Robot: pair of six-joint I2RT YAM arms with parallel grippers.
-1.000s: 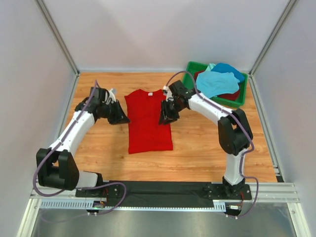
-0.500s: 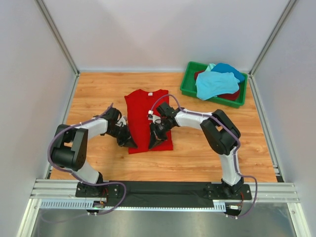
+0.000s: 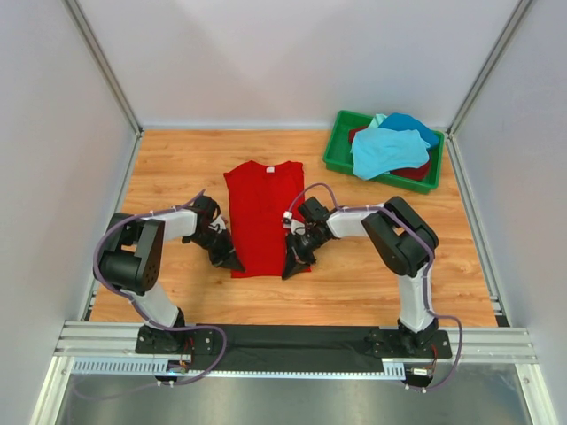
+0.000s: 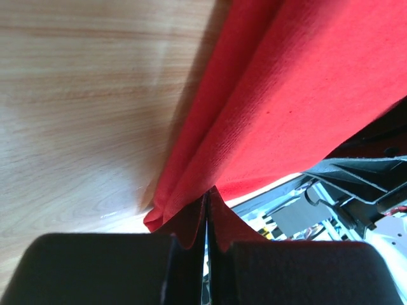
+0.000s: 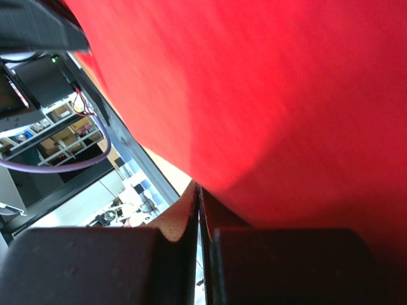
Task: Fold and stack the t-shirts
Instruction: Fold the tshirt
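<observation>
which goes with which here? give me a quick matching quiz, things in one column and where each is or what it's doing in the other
Things:
1. red t-shirt
2. left tool
3. right tool
4. turquoise t-shirt

Places or states:
a. piled in the green bin, far right
b. shut on the shirt's near hem, in from the right corner
c. spread flat, centre of the scene
d. shut on the shirt's near left corner

Pairs: 1-c, 2-d, 3-b, 4-a

One red shirt point(image 3: 266, 217) spread flat, sleeves folded in.
Near left corner is pinched; turquoise shirt point(image 3: 385, 150), blue shirt point(image 3: 409, 122) and dark red shirt point(image 3: 415, 171) are heaped far right.
</observation>
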